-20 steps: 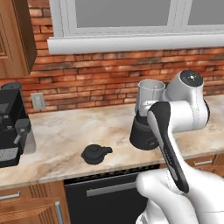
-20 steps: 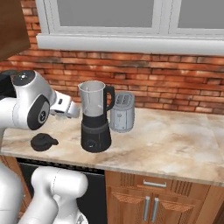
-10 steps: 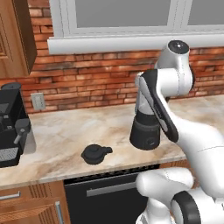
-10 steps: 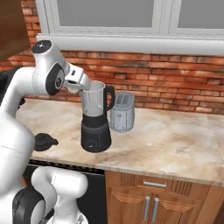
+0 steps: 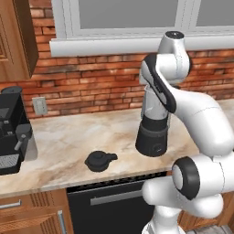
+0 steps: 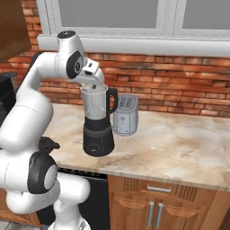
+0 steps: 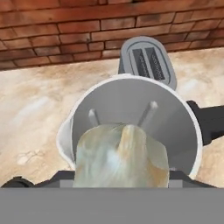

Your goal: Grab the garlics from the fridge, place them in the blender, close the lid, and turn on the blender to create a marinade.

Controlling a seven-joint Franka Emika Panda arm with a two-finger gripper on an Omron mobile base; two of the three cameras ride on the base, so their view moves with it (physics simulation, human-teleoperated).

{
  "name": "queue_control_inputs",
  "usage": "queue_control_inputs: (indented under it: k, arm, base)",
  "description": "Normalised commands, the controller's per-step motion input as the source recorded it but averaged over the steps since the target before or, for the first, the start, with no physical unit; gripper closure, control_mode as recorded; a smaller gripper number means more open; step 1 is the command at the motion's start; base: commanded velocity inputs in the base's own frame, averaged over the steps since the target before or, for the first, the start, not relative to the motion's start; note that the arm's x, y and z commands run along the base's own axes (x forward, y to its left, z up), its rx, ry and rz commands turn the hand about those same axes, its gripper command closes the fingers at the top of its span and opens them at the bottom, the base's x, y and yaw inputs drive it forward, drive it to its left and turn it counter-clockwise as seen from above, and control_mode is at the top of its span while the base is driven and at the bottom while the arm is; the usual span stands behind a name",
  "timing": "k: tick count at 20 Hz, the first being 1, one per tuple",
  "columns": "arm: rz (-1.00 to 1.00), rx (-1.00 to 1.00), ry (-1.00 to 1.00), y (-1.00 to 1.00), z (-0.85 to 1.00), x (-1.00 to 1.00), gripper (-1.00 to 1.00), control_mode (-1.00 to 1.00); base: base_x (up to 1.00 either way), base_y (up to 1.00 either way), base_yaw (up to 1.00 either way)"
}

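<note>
While gripping a garlic [image 7: 120,155], hand [image 6: 93,87] tilted down over the blender [image 6: 98,121] mouth.

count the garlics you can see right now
1. One garlic sits between the pincer's tips, just above the open mouth of the blender. Others may be hidden below it inside the jar; I cannot tell.

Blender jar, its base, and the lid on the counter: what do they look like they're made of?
Blender jar: clear greyish plastic or glass, since the brick shows through it. Base: black, slightly glossy, probably plastic. Lid: matte black, likely plastic or rubber, lying off the jar on the marble-look counter.
</note>
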Motion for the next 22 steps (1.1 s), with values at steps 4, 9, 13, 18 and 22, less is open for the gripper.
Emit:
queue_control_inputs:
  k: [4,9,13,18,22]
  arm:
    - [0.0,0.0,0.13,0.0,-0.53,0.54,1.0,-1.0]
    - [0.0,-0.02,0.08,-0.06,-0.48,0.58,1.0,-1.0]
    - [0.0,0.0,0.0,-0.46,-0.27,0.19,1.0,-1.0]
    - [0.0,0.0,0.0,-0.12,-0.29,-0.01,-1.0,-1.0]
    - [0.0,-0.01,-0.04,0.0,-0.3,0.2,-1.0,-1.0]
  base:
    - [0.0,0.0,0.0]
    - [0.0,0.0,0.0]
    - [0.0,0.0,0.0]
    - [0.0,0.0,0.0]
    - [0.0,0.0,0.0]
